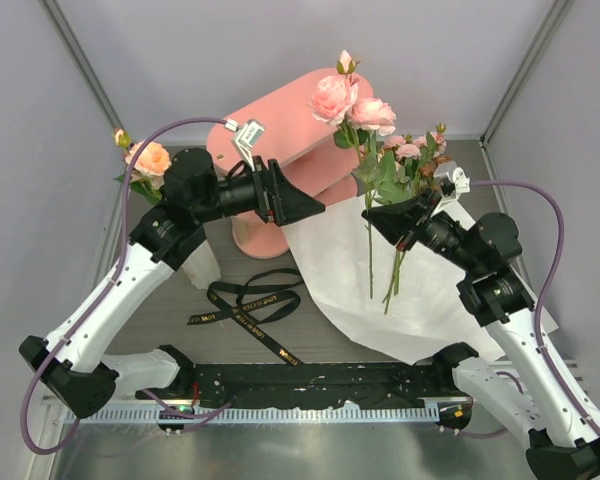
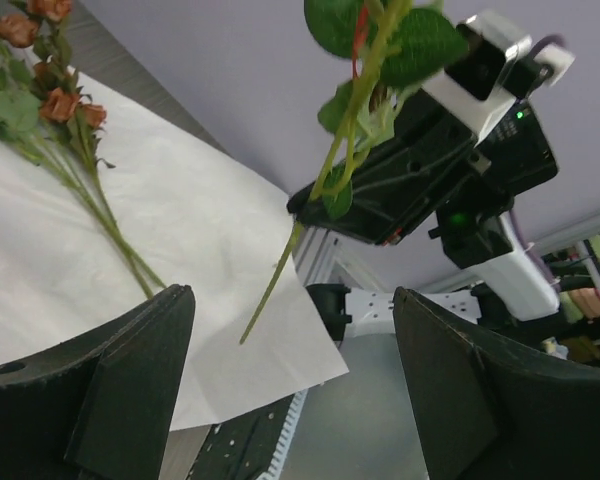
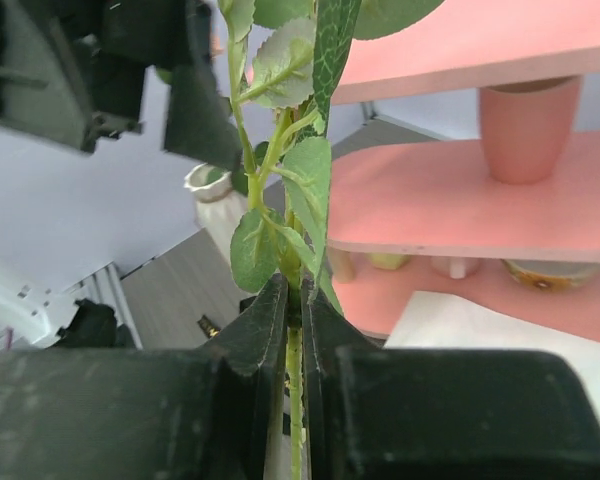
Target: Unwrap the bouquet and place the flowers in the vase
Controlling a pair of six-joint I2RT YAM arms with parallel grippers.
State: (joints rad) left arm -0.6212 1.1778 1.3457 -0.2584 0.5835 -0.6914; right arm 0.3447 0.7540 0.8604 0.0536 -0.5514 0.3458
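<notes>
While the right gripper (image 3: 294, 300) is clenching tight on a pink rose stem (image 2: 278, 272), it is holding that stem upright over the white paper (image 1: 430, 300). Two soft, ruffled pink blooms (image 1: 335, 97) are standing high above the jaws, and the thin green tail is hanging below them. Veined fabric leaves are crowding the right wrist view just above the pinch. The left gripper (image 2: 292, 310) is hovering released, its broad black wedge-shaped fingers spread wide w/ nothing btwn them. It is facing the held stem from the left w/o touching it.

The other flowers (image 2: 58, 105) are lying flat on the paper toward the desk's far-right corner: small rusty-brown and pink heads, thin stems pointing at the near edge. The paper, smooth and lightly creased, is covering the right half of the desk (image 1: 325, 320) down toward the near-right corner.

The vase (image 3: 218, 215), white, ribbed and scalloped at the rim, is standing near the left edge, partly hidden under the left arm in the top view. A peach rose (image 1: 150, 158) is showing beyond that arm; can't tell whether its stem is sitting in the vase.

A pink oval tiered shelf (image 1: 270, 115), matte boards on round posts, is occupying the far edge at ctr, right behind both grippers. A black ribbon (image 1: 248, 305) w/ gold lettering is lying in loose loops mid-desk, toward the near edge. A strip of grey wood-grain desk is showing btwn ribbon and paper, and pale walls are closing in on the left, right and far sides.
</notes>
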